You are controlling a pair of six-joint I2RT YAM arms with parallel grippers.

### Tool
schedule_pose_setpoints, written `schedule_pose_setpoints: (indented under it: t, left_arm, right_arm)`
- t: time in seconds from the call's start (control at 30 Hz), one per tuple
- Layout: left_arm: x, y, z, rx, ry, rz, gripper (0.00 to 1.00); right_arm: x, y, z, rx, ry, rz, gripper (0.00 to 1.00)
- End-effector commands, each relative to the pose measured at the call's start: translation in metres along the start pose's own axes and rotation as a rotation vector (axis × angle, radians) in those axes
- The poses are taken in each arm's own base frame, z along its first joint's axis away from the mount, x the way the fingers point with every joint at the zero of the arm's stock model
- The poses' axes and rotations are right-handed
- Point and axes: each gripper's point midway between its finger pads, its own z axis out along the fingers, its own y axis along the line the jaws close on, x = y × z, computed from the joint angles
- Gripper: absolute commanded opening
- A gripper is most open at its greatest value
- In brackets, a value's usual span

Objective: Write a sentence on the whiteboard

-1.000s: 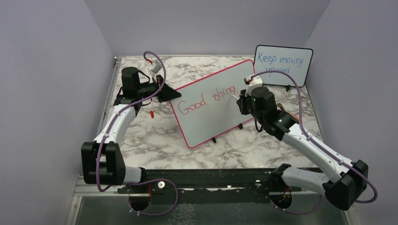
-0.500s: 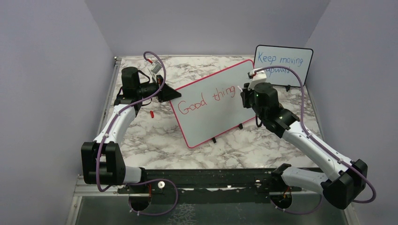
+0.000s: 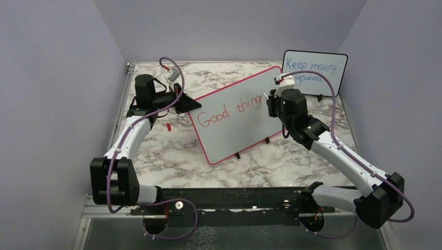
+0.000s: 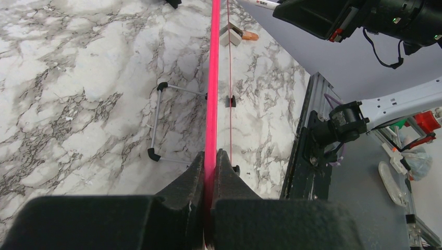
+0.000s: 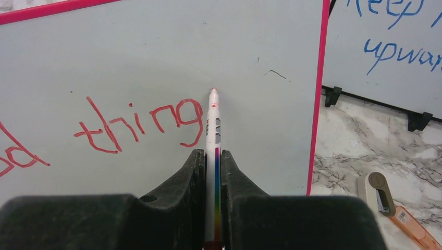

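The whiteboard [image 3: 237, 125] with its red-pink frame stands tilted on the marble table. Red words "Good thing" [image 3: 229, 110] run across it; "thing" shows close in the right wrist view [image 5: 140, 125]. My left gripper [image 3: 188, 104] is shut on the board's left edge; the pink frame [image 4: 212, 94] runs between its jaws. My right gripper [image 3: 269, 100] is shut on a white marker [image 5: 213, 135] with a red tip, which sits at the board just right of the "g".
A smaller black-framed board [image 3: 314, 72] with blue "Keep moving upward" stands at the back right, also in the right wrist view [image 5: 385, 47]. A red marker cap [image 3: 168, 126] lies left of the whiteboard. A small white and orange object [image 5: 388, 200] lies right of it.
My right gripper has moved the marker up and to the right, from the end of "thing" to a spot just past the "g". The left arm and the board have not moved.
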Motion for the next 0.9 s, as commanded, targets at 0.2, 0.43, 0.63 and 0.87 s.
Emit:
schedule_pose_setpoints:
  t: [0.2,0.43,0.63,0.87]
  left_arm:
    - [0.026,0.006,0.009,-0.004,0.062,-0.019,0.00]
    - [0.026,0.006,0.009,-0.001,0.062,-0.018,0.00]
    - [0.025,0.006,0.009,-0.001,0.062,-0.018,0.00]
    - [0.025,0.006,0.009,-0.003,0.062,-0.019,0.00]
  right_arm:
    - [-0.007,-0.001,0.008,0.003,-0.019,0.004,0.01]
    - [-0.008,0.002,0.010,-0.011,-0.019,0.008,0.01]
    - [-0.013,0.009,0.008,-0.051,-0.028,0.012,0.01]
    - [-0.009,0.016,0.006,-0.092,-0.013,0.008,0.01]
